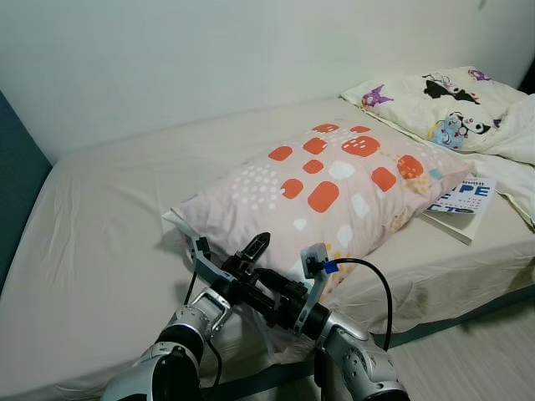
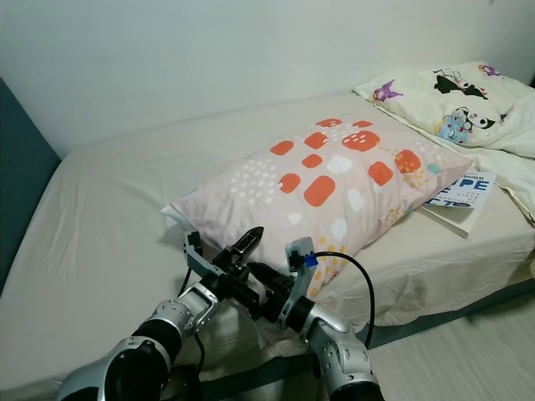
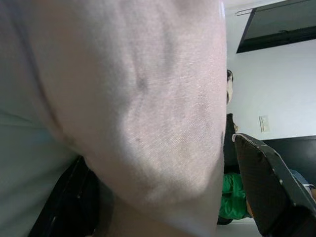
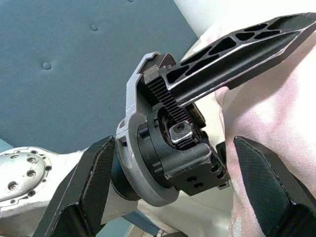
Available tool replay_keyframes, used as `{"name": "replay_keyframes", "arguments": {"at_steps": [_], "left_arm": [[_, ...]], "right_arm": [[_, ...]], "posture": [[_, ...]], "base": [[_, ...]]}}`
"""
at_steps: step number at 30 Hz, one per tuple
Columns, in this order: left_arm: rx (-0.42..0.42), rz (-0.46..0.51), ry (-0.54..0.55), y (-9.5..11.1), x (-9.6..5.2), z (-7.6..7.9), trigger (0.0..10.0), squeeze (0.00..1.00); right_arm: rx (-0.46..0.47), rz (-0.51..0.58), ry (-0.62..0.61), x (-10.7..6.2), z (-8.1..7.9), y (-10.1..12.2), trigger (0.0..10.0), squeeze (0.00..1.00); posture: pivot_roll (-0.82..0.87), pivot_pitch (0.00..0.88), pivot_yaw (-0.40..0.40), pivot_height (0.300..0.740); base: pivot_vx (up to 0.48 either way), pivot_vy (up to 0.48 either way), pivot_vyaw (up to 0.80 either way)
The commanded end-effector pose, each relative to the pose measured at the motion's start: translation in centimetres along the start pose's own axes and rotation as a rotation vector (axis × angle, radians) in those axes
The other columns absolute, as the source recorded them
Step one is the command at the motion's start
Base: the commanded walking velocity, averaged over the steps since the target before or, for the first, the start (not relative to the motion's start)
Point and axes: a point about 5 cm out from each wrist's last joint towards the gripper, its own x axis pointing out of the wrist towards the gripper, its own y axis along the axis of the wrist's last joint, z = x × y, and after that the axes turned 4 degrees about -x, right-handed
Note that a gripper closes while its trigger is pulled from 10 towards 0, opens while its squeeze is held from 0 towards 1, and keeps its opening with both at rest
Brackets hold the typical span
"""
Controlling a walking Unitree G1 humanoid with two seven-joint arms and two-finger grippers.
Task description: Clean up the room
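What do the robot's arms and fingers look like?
Both arms are shiny silver metal with rounded joints. The left gripper and right gripper each have two long black fingers with cut-out holes. A thin black cable loops over the right arm by a small blue clip.
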Motion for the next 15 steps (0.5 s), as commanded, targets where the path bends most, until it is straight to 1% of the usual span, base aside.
{"name": "replay_keyframes", "arguments": {"at_steps": [1, 9, 10, 15], "left_arm": [[-0.088, -0.122, -0.094, -5.48, 2.86, 2.81, 10.0, 0.00], [-0.089, -0.151, -0.088, -5.99, 2.76, 2.68, 10.0, 0.00], [-0.087, -0.156, -0.090, -6.08, 2.76, 2.70, 0.0, 0.00], [-0.079, -0.171, -0.108, -6.27, 2.81, 2.88, 0.0, 0.00]], "right_arm": [[0.006, 0.008, -0.001, -0.03, -0.03, 0.22, 10.0, 0.00], [0.005, 0.009, -0.022, -0.21, 0.27, 0.26, 10.0, 0.00], [0.004, 0.010, -0.027, -0.23, 0.37, 0.31, 10.0, 0.00], [0.002, 0.011, -0.036, -0.24, 0.53, 0.39, 10.0, 0.00]], "posture": [[-0.21, 0.080, 0.045, 0.550], [-0.21, 0.079, 0.050, 0.550], [-0.21, 0.079, 0.052, 0.550], [-0.21, 0.077, 0.053, 0.550]], "base": [[0.000, 0.000, 0.00], [0.000, 0.000, 0.00], [0.000, 0.000, 0.00], [0.000, 0.000, 0.00]]}}
